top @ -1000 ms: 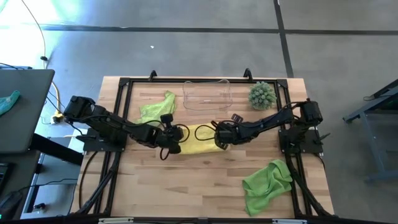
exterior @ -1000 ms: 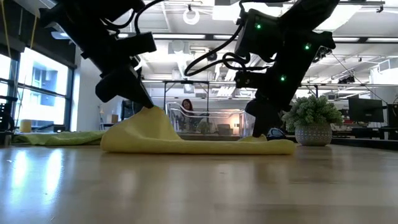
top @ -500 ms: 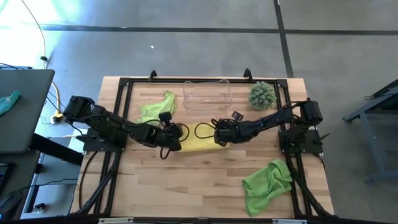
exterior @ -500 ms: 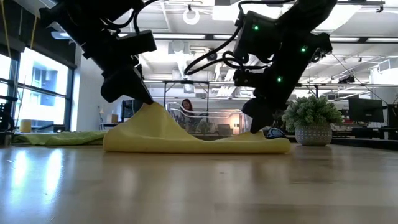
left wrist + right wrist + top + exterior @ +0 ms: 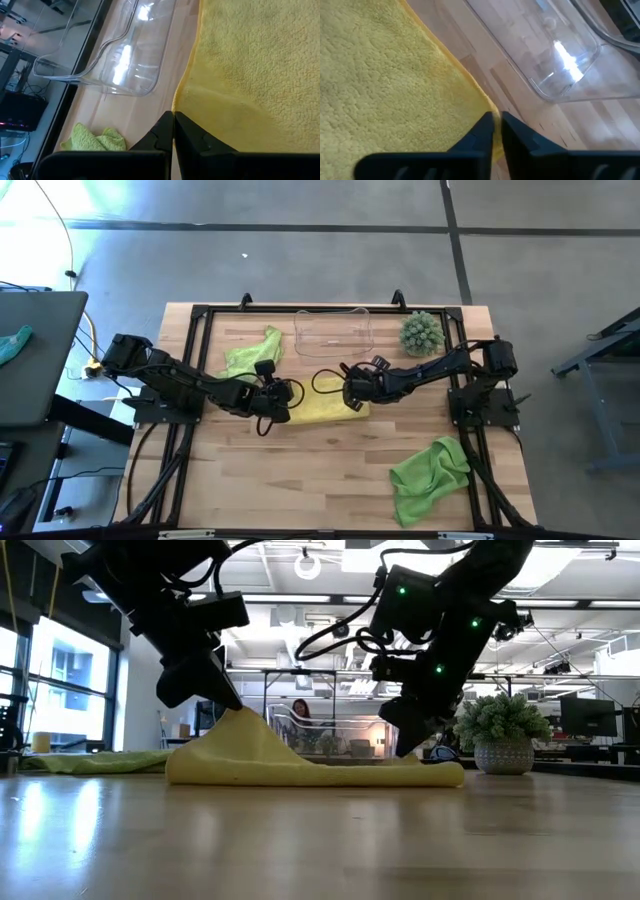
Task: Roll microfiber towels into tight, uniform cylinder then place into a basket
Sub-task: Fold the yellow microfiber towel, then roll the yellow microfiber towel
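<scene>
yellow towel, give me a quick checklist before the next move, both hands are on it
1. Left hand shut on the yellow towel edge, lifting it into a peak: ok.
2. Right hand gripping the opposite edge: cannot tell; its fingers stand slightly apart at the hem.
3. Towel rolled into a cylinder: not ok, it lies folded flat.
4. Clear basket empty and just behind the towel: ok.
5. Two green towels lying apart from the yellow one: ok.
6. Spiky plant out of the way: ok.

One towel is spread at the counter centre, before the basket at the far edge. A second towel is found left of the basket, a third near the front right corner.
</scene>
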